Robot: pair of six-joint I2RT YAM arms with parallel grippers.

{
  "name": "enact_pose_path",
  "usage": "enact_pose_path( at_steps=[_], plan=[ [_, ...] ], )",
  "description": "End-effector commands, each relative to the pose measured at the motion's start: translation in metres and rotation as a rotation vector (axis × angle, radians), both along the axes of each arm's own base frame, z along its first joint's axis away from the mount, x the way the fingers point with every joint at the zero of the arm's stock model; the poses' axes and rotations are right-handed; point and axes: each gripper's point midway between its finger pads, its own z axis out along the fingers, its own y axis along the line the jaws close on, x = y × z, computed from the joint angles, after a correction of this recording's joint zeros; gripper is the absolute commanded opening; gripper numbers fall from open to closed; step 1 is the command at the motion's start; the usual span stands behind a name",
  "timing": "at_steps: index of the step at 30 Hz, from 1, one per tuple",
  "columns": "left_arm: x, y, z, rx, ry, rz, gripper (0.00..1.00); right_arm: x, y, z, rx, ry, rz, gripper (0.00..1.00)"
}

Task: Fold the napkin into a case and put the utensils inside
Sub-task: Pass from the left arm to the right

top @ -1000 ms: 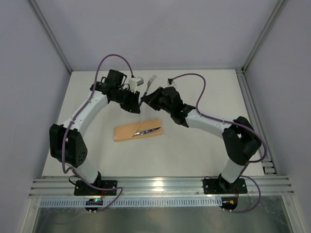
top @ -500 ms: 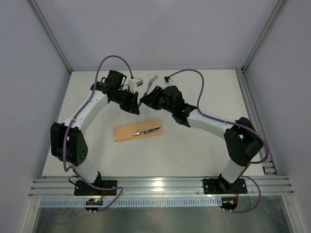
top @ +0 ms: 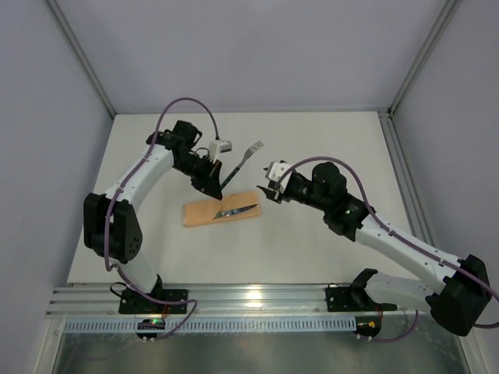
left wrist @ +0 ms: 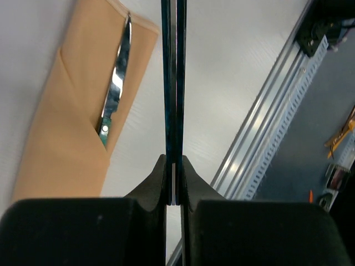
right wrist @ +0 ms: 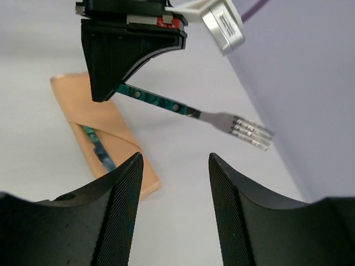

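Above the worktop [top: 312, 249], the left gripper [top: 214, 184] clamps the fork [top: 243, 160] by its green handle, just behind the case [top: 204, 213]. The knife [top: 236, 209] lies tucked in the case — beside it the right gripper [top: 267, 187] gapes, empty.

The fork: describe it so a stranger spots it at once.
Above the white table, look just beyond the peach case. The fork is gripped by its green handle in the left hand. Unlike the knife, it is not tucked into the case.

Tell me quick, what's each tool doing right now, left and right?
Left tool: shut on the fork, gripped by its green handle.
Right tool: open, holding nothing.
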Motion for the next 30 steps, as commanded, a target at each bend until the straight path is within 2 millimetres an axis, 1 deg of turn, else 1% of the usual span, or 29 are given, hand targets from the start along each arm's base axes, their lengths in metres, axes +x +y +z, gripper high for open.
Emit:
enact_pose_path(
  at_steps=[1, 2, 3, 4, 6, 7, 9, 10, 11, 14, 17, 19, 20, 22, 23, 25, 26, 29, 30],
  plan=[
    [-0.030, 0.001, 0.000, -0.035, 0.077, -0.124, 0.00, -0.006, 0.009, 0.001, -0.391, -0.552, 0.284, 0.55],
    [-0.034, 0.004, -0.004, -0.020, 0.087, -0.124, 0.00, -0.005, 0.011, -0.023, -0.465, -0.487, 0.325, 0.55],
    [-0.036, 0.005, -0.005, -0.017, 0.091, -0.125, 0.00, -0.001, 0.012, -0.021, -0.492, -0.499, 0.335, 0.55],
    [-0.040, 0.006, -0.006, -0.015, 0.101, -0.137, 0.00, 0.002, 0.016, -0.011, -0.503, -0.527, 0.345, 0.55],
    [-0.048, 0.005, -0.007, -0.011, 0.120, -0.161, 0.00, 0.004, 0.026, -0.020, -0.542, -0.548, 0.384, 0.59],
    [-0.052, 0.006, -0.008, -0.006, 0.139, -0.166, 0.00, 0.006, 0.033, -0.013, -0.549, -0.592, 0.400, 0.60],
    [-0.054, 0.005, -0.008, -0.007, 0.143, -0.175, 0.00, 0.002, 0.041, -0.020, -0.573, -0.577, 0.462, 0.60],
    [-0.056, 0.004, -0.008, -0.011, 0.146, -0.178, 0.00, 0.005, 0.048, -0.022, -0.590, -0.577, 0.482, 0.60],
    [-0.058, 0.005, -0.007, -0.011, 0.149, -0.187, 0.00, 0.006, 0.049, -0.028, -0.607, -0.566, 0.491, 0.60],
    [-0.064, 0.005, -0.008, -0.003, 0.164, -0.203, 0.00, 0.014, 0.057, -0.034, -0.616, -0.580, 0.486, 0.60],
    [-0.066, 0.006, -0.012, 0.000, 0.173, -0.208, 0.00, 0.016, 0.064, -0.042, -0.615, -0.556, 0.507, 0.61],
    [-0.065, 0.005, -0.012, -0.003, 0.169, -0.209, 0.00, 0.016, 0.064, -0.051, -0.641, -0.523, 0.524, 0.60],
    [-0.065, 0.005, -0.011, -0.005, 0.167, -0.210, 0.00, 0.018, 0.064, -0.061, -0.666, -0.504, 0.528, 0.57],
    [-0.066, 0.005, -0.009, -0.009, 0.164, -0.213, 0.00, 0.021, 0.062, -0.069, -0.694, -0.478, 0.520, 0.52],
    [-0.066, 0.005, -0.009, -0.009, 0.164, -0.216, 0.00, 0.024, 0.060, -0.071, -0.708, -0.471, 0.507, 0.45],
    [-0.070, 0.006, -0.010, -0.012, 0.173, -0.228, 0.00, 0.027, 0.059, -0.073, -0.712, -0.455, 0.485, 0.38],
    [-0.072, 0.007, -0.011, -0.011, 0.178, -0.231, 0.00, 0.029, 0.058, -0.075, -0.719, -0.445, 0.474, 0.29],
    [-0.073, 0.008, -0.013, -0.005, 0.181, -0.237, 0.00, 0.030, 0.057, -0.078, -0.718, -0.404, 0.460, 0.13],
    [-0.073, 0.009, -0.013, -0.002, 0.183, -0.236, 0.00, 0.030, 0.057, -0.079, -0.714, -0.382, 0.449, 0.04]
  ],
)
